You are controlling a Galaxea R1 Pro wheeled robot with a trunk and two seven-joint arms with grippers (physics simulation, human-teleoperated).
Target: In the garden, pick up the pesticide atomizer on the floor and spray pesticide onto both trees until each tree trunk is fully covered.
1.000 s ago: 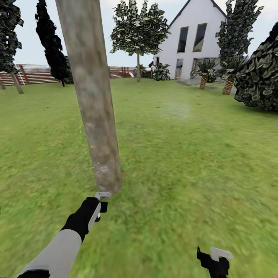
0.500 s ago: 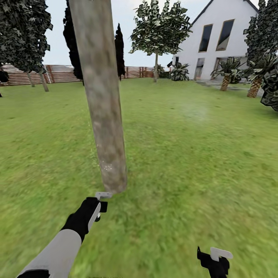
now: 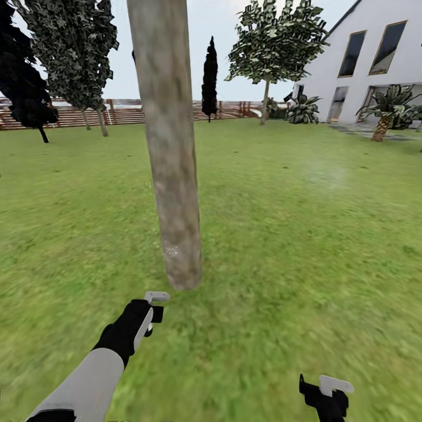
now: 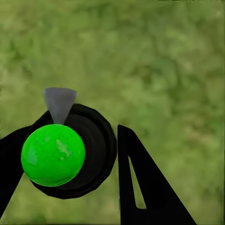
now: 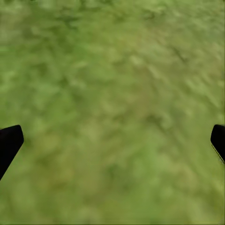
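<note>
My right gripper (image 3: 328,394) hangs low with its fingers spread over bare lawn (image 3: 328,246). My left gripper (image 3: 150,313) pinches the pesticide atomizer (image 4: 65,150), just short of the tree trunk (image 3: 173,176). Open grass lies to the right, then fence (image 3: 123,112) and house (image 3: 375,58).

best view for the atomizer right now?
Left wrist view: the atomizer sits large between the left pincer's fingers, seen end-on, black body with a green end and grey nozzle. Head view gives just a small dark bit of it under the pincer, near the trunk. Right wrist view has grass.
</note>
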